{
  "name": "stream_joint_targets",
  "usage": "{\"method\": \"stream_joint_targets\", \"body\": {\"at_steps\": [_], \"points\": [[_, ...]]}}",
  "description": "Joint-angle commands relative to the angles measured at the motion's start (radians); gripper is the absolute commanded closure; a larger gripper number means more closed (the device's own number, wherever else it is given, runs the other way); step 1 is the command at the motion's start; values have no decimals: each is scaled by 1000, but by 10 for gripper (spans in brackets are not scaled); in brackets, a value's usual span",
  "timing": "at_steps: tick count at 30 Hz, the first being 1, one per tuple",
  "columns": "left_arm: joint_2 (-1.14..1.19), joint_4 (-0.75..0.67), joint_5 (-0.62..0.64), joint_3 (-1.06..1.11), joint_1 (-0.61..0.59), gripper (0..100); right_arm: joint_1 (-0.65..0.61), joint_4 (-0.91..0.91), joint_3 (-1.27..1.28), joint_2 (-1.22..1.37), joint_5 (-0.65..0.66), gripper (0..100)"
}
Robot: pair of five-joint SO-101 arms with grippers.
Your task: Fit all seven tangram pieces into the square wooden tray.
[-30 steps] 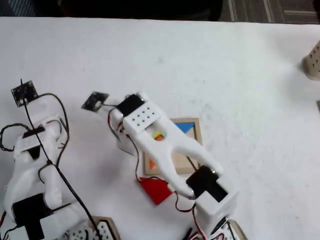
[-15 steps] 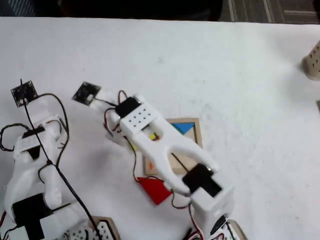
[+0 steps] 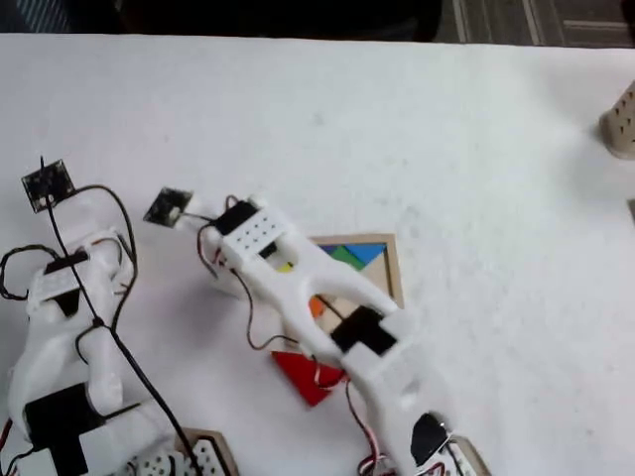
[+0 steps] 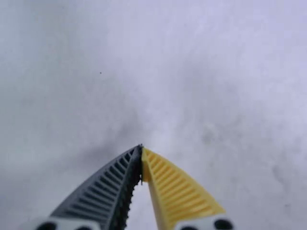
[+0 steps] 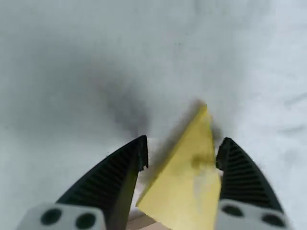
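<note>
1. My right arm lies slantwise across the tray and hides much of its inside in the high view. The uncovered part shows a blue piece, a green piece and an orange piece.
2. A red triangle sits on the bench just outside the tray's near edge. My arm and its red wires cross part of it.
3. A small black board hangs off my right wrist on wires, and a second board stands above my left arm. A pale perforated block sits far off at the bench's edge.
4. My right end effector is spread, with the yellow piece tilted between its black fingers. One finger is at the piece's edge, and on the other side bare bench shows in the gap. In the high view the piece peeks out under my wrist by the tray's corner. I cannot tell whether it rests on the rim.
5. My left end effector is pressed together, grey finger against yellow, over bare bench well away from the tray.
6. Since a second ago my right arm has swung left and pulled its elbow in over the tray. The hanging board shifted left, the green piece has come into sight, and the red triangle is more covered. My left arm has stayed where it was.
</note>
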Motion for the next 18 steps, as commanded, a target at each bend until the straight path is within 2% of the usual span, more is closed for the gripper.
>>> {"method": "stream_joint_targets", "body": {"at_steps": [1, 8, 18], "points": [[-1, -40, 3, -49, -12, 976, 25, 38, -94, 24, 12, 848], [-1, -40, 3, -49, -12, 976, 101, 162, -190, 30, 12, 979], [-1, -40, 3, -49, -12, 976, 163, 371, -207, -51, 92, 981]]}}
